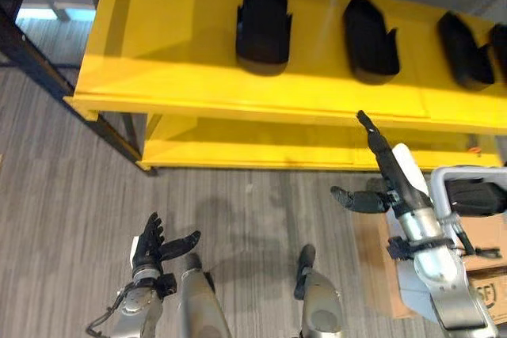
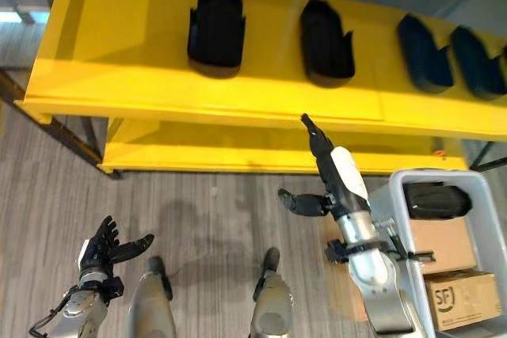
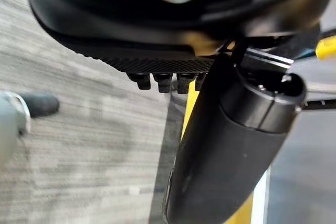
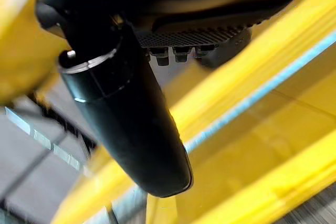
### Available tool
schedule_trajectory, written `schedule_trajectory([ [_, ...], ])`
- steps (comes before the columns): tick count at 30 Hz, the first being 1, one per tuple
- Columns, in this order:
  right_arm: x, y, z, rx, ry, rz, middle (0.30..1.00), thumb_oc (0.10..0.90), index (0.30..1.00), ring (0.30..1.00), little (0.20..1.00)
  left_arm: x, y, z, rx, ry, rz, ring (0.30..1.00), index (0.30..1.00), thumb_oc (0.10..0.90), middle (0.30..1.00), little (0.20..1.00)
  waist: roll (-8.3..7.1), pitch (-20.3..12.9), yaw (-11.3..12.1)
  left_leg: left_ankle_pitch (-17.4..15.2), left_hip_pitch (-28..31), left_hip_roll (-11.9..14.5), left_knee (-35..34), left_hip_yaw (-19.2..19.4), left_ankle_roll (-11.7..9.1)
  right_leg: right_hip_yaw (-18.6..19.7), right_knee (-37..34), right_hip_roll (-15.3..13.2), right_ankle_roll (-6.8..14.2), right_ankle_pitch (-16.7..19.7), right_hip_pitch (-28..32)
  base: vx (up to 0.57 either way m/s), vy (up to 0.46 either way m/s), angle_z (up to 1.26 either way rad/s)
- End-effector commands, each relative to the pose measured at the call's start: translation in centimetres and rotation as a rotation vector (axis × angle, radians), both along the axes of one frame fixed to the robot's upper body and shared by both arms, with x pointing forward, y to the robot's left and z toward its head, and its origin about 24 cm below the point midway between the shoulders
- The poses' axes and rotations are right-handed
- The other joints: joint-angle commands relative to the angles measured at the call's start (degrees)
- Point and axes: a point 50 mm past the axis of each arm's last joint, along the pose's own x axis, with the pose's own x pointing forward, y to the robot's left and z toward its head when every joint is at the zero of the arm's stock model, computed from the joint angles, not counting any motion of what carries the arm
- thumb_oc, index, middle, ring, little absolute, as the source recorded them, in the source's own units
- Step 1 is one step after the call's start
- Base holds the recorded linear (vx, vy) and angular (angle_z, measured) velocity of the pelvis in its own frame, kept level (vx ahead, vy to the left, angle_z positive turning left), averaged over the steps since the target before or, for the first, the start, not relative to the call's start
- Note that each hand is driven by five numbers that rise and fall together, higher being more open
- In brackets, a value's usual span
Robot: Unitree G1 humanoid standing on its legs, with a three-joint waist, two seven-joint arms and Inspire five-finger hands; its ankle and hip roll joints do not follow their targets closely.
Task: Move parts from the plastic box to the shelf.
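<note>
Three yellow tiers make up the shelf (image 2: 238, 89), which is spread wide above and beyond both hands, over grey plank flooring (image 1: 71, 195). Four black parts are seen on its middle tier: the first part (image 2: 215, 29) lies up and well to the left of the right hand, the second part (image 2: 326, 43) sits almost straight beyond that hand's fingertips, and a third part (image 2: 424, 55) with a fourth part (image 2: 477, 62) just beside it is placed further to its right. The plastic box (image 2: 475, 223), pale grey, is found directly to the right of the right forearm; one more black part (image 2: 436, 200) is held inside it at the end nearer the shelf, above two brown cartons (image 2: 451, 271). The right hand (image 2: 331, 170) is raised in front of the shelf edge with its fingers straight and stretched toward the middle tier and its thumb stuck out sideways; nothing is held in it. The left hand (image 1: 152, 247) is seen low and far from the shelf, above the floor, with its fingers spread and relaxed and its thumb apart, and it too is empty.
</note>
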Motion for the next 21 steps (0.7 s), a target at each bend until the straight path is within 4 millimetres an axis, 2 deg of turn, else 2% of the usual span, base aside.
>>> schedule_trajectory([
  [1, -1.4, -2.0, 2.2, 0.076, -0.125, -0.005, 1.0, 0.9, 1.0, 1.0, 1.0, 0.3, -1.2, 0.9, 0.014, -0.105, -0.067, 1.0, 1.0, 0.9, 1.0, 1.0, 4.24, -8.8, -2.9, 4.0, 12.1, -1.4, -16.9, 5.3, 2.7, 0.4, 5.9, 1.3, 1.2, -2.1, 1.6, 0.08, -0.019, -0.31],
  [2, -2.5, -2.7, 0.3, 0.191, -0.036, -0.026, 1.0, 0.9, 1.0, 1.0, 1.0, 0.1, -1.9, 0.5, -0.011, -0.103, -0.087, 1.0, 1.0, 0.9, 1.0, 1.0, 5.1, -11.4, -3.9, 5.5, 14.7, -0.5, -19.7, 6.9, 2.0, 1.1, 3.2, 2.5, 1.1, -2.9, 3.4, 0.08, -0.019, -0.3],
  [3, -2.5, -2.7, 0.3, 0.191, -0.036, -0.026, 1.0, 0.9, 1.0, 1.0, 1.0, 0.0, -1.9, 0.5, -0.011, -0.103, -0.087, 1.0, 1.0, 0.9, 1.0, 1.0, 5.09, -11.5, -3.9, 5.8, 14.7, -0.6, -20.0, 7.0, 2.0, 1.2, 3.0, 2.5, 1.0, -2.7, 3.4, 0.09, -0.053, -0.53],
  [4, -3.1, -2.9, -1.8, 0.278, 0.062, -0.037, 1.0, 0.9, 1.0, 1.0, 1.0, -0.3, -2.5, 0.2, -0.035, -0.104, -0.108, 1.0, 1.0, 0.9, 1.0, 1.0, 5.97, -13.5, -4.8, 6.6, 17.6, 0.5, -22.0, 9.0, 1.3, 2.2, 1.1, 3.6, 1.1, -3.9, 5.2, 0.04, -0.045, -0.55],
  [5, -3.1, -2.9, -1.8, 0.279, 0.063, -0.037, 1.0, 0.9, 1.0, 1.0, 1.0, -0.3, -2.5, 0.2, -0.035, -0.104, -0.109, 1.0, 1.0, 0.9, 1.0, 1.0, 5.96, -13.6, -4.7, 6.9, 17.6, 0.5, -22.2, 9.1, 1.3, 2.3, 0.9, 3.7, 1.0, -3.7, 5.1, 0.04, -0.069, -0.68],
  [7, -3.7, -3.2, -3.6, 0.386, 0.123, -0.071, 1.0, 0.9, 1.0, 1.0, 1.0, -0.4, -3.2, -0.1, -0.062, -0.106, -0.12, 1.0, 1.0, 0.9, 1.0, 1.0, 7.21, -15.2, -5.8, 8.4, 20.0, 2.0, -24.2, 11.4, 0.4, 4.1, 0.2, 5.2, 0.9, -4.7, 5.6, -0.01, -0.067, -0.67],
  [9, -4.0, -3.2, -4.2, 0.448, 0.14, -0.071, 1.0, 0.9, 1.0, 1.0, 1.0, -0.4, -3.9, -0.2, -0.083, -0.112, -0.137, 1.0, 1.0, 0.9, 1.0, 1.0, 8.16, -16.3, -6.9, 8.8, 21.9, 3.1, -24.9, 12.7, -0.1, 5.1, 0.3, 6.3, 0.7, -6.1, 6.1, 0.0, -0.093, -0.59],
  [13, -5.1, -3.9, -5.0, 0.513, 0.17, -0.098, 1.0, 0.9, 1.0, 1.0, 1.0, 0.4, -5.6, 0.0, -0.123, -0.149, -0.194, 1.0, 1.0, 0.9, 1.0, 1.0, 10.18, -17.6, -8.5, 11.3, 23.1, 6.4, -25.9, 13.7, -1.5, 5.5, 2.3, 9.2, -1.1, -9.0, 6.1, -0.05, -0.18, -0.38],
  [15, -5.6, -4.2, -4.8, 0.515, 0.165, -0.099, 1.0, 0.9, 1.0, 1.0, 1.0, 1.4, -7.0, 0.6, -0.159, -0.198, -0.232, 1.0, 1.0, 0.9, 1.0, 1.0, 11.59, -17.1, -9.6, 14.4, 20.5, 9.7, -20.5, 13.0, -3.0, 5.8, 2.5, 12.3, -3.5, -11.2, 6.9, -0.13, -0.268, -0.06],
  [16, -5.6, -4.2, -4.8, 0.515, 0.164, -0.099, 1.0, 0.9, 1.0, 1.0, 1.0, 1.4, -7.0, 0.6, -0.159, -0.198, -0.232, 1.0, 1.0, 0.9, 1.0, 1.0, 11.74, -17.2, -9.6, 14.5, 20.2, 9.9, -20.4, 12.9, -3.0, 5.7, 2.3, 12.5, -3.6, -11.0, 6.7, -0.08, -0.277, -0.13],
  [17, -5.8, -4.4, -5.0, 0.515, 0.177, -0.106, 1.0, 0.9, 1.0, 1.0, 1.0, 1.9, -7.6, 1.0, -0.184, -0.225, -0.238, 1.0, 1.0, 0.9, 1.0, 1.0, 12.12, -16.2, -9.6, 17.9, 18.7, 12.1, -14.6, 10.9, -3.6, 6.3, 0.9, 15.0, -5.6, -11.5, 8.6, -0.04, -0.191, -0.16],
  [18, -5.8, -4.4, -5.0, 0.515, 0.176, -0.106, 1.0, 0.9, 1.0, 1.0, 1.0, 1.9, -7.6, 1.0, -0.184, -0.225, -0.238, 1.0, 1.0, 0.9, 1.0, 1.0, 12.13, -16.2, -9.6, 17.8, 18.7, 12.1, -14.6, 10.8, -3.6, 6.3, 0.9, 15.1, -5.6, -11.5, 8.6, -0.11, -0.359, -0.41],
  [19, -5.9, -4.6, -5.0, 0.484, 0.184, -0.111, 1.0, 0.9, 1.0, 1.0, 1.0, 2.6, -8.3, 1.3, -0.2, -0.241, -0.26, 1.0, 1.0, 0.9, 1.0, 1.0, 11.53, -14.7, -8.7, 20.7, 15.8, 12.2, -8.1, 7.4, -2.6, 6.4, -0.6, 16.4, -7.4, -11.5, 10.3, -0.08, -0.174, -0.43],
  [20, -5.9, -4.6, -5.0, 0.484, 0.183, -0.111, 1.0, 0.9, 1.0, 1.0, 1.0, 2.6, -8.3, 1.3, -0.2, -0.242, -0.26, 1.0, 1.0, 0.9, 1.0, 1.0, 11.57, -14.8, -8.8, 20.8, 15.5, 12.2, -8.1, 7.3, -2.5, 6.3, -0.7, 16.4, -7.4, -11.3, 10.2, -0.11, -0.227, -0.54],
  [21, -6.1, -4.8, -5.5, 0.495, 0.205, -0.132, 1.0, 0.9, 1.0, 1.0, 1.0, 2.6, -8.3, 1.6, -0.195, -0.253, -0.266, 1.0, 1.0, 0.9, 1.0, 1.0, 10.95, -14.1, -8.1, 17.4, 13.5, 7.6, -6.6, 3.9, -0.3, 7.7, -1.7, 16.2, -7.5, -11.4, 10.9, -0.05, -0.05, -0.29],
])
